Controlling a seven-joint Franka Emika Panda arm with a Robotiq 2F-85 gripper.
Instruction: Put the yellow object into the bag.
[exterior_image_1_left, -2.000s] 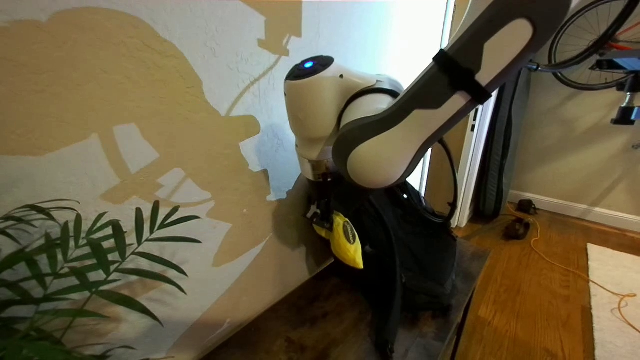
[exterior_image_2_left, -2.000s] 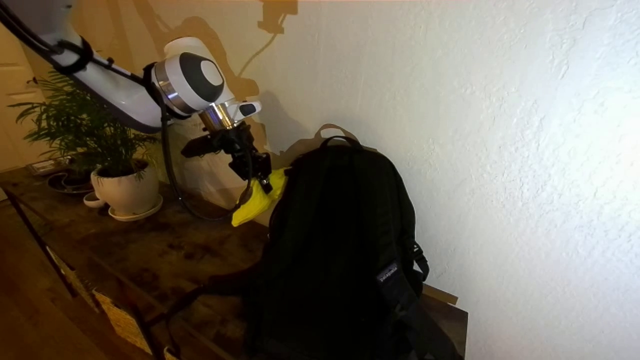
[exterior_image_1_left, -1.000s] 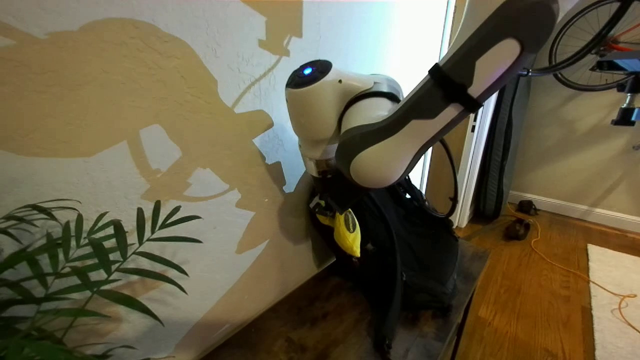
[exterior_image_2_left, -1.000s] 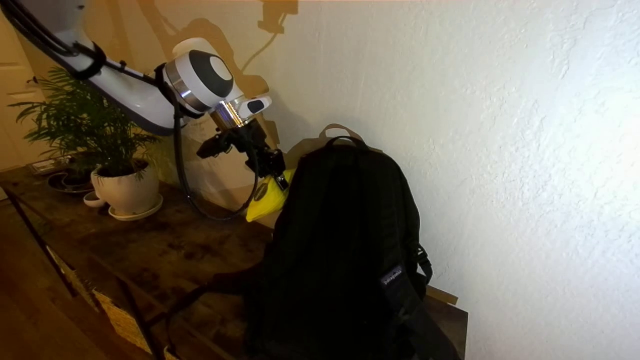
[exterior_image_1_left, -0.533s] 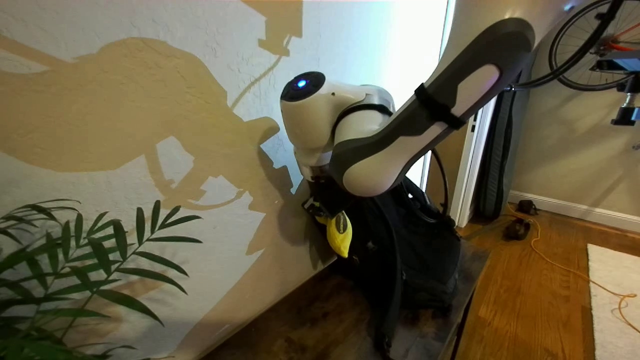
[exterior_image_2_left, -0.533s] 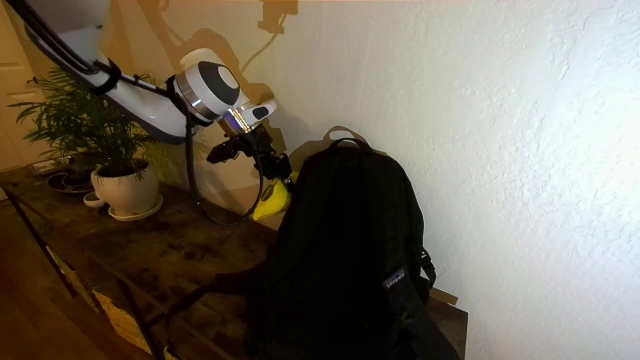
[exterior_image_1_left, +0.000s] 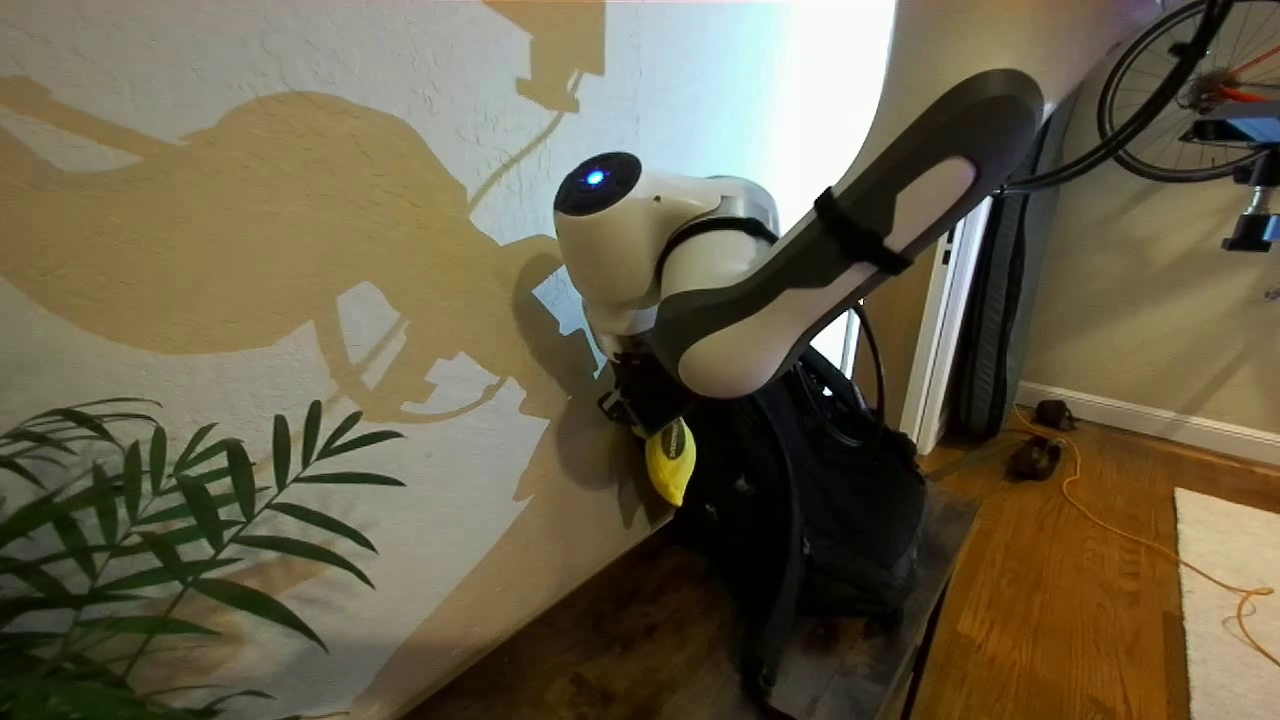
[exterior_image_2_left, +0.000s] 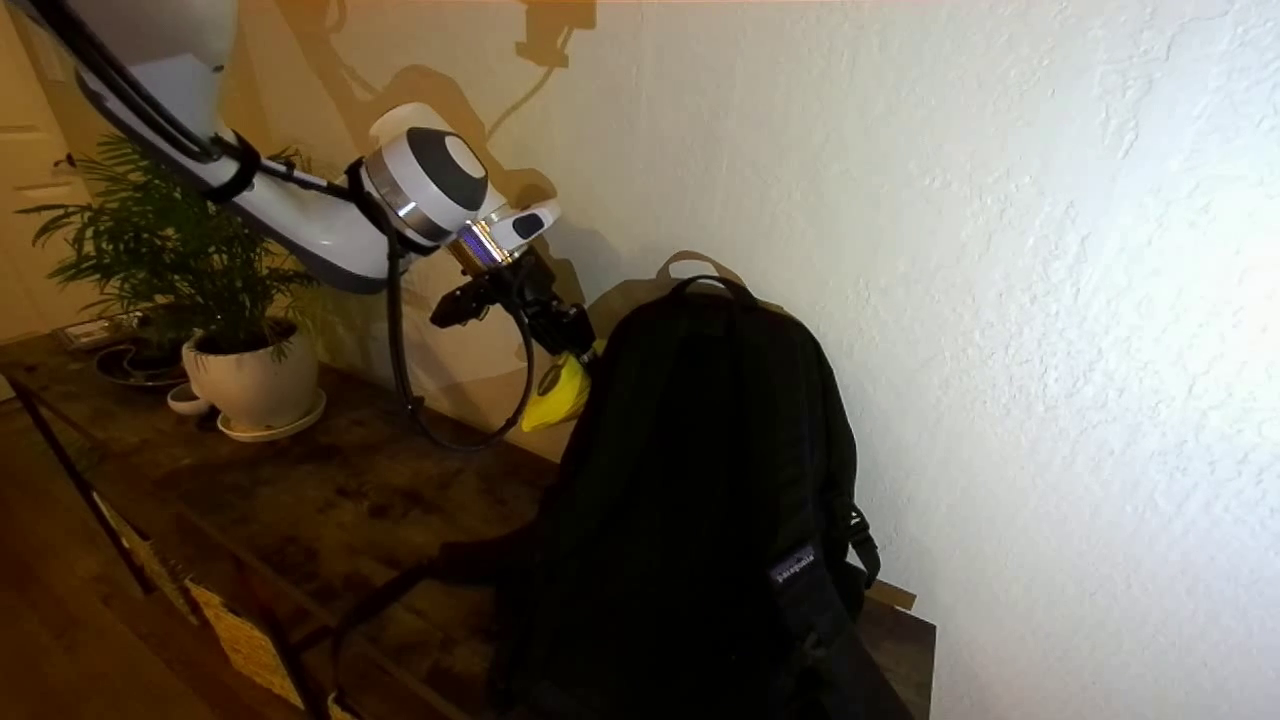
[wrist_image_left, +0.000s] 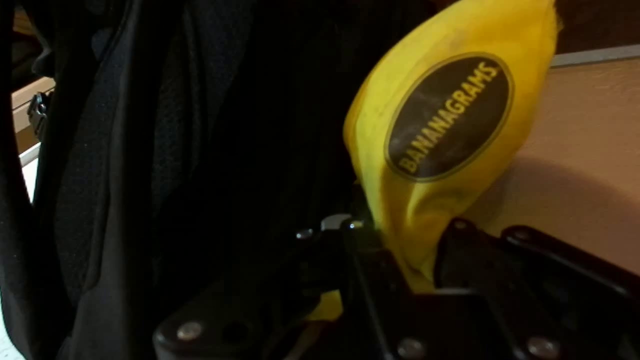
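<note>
The yellow object, a soft pouch with a dark oval "BANANAGRAMS" label, hangs from my gripper in both exterior views (exterior_image_1_left: 670, 468) (exterior_image_2_left: 562, 397). In the wrist view, the yellow object (wrist_image_left: 450, 115) is pinched at its narrow lower part between my fingers. My gripper (wrist_image_left: 405, 237) is shut on it; it also shows in an exterior view (exterior_image_2_left: 586, 352). The bag, a large black backpack (exterior_image_2_left: 700, 500), stands upright on the table. It also shows behind the pouch in an exterior view (exterior_image_1_left: 850, 520) and fills the wrist view's left (wrist_image_left: 125, 150). The gripper and pouch are beside its upper side, near the wall. The bag's opening cannot be made out.
A textured wall (exterior_image_2_left: 1000, 300) stands close behind gripper and bag. A potted plant (exterior_image_2_left: 255, 385) stands on the dark wooden table (exterior_image_2_left: 350, 500). A bag strap trails across the table. A cable loops below the arm. A doorway and bicycle (exterior_image_1_left: 1180, 100) are in the background.
My gripper has moved toward the bag with the yellow object, to the right in an exterior view. The arm has come lower. The bag's top and loop handle have shifted slightly right.
</note>
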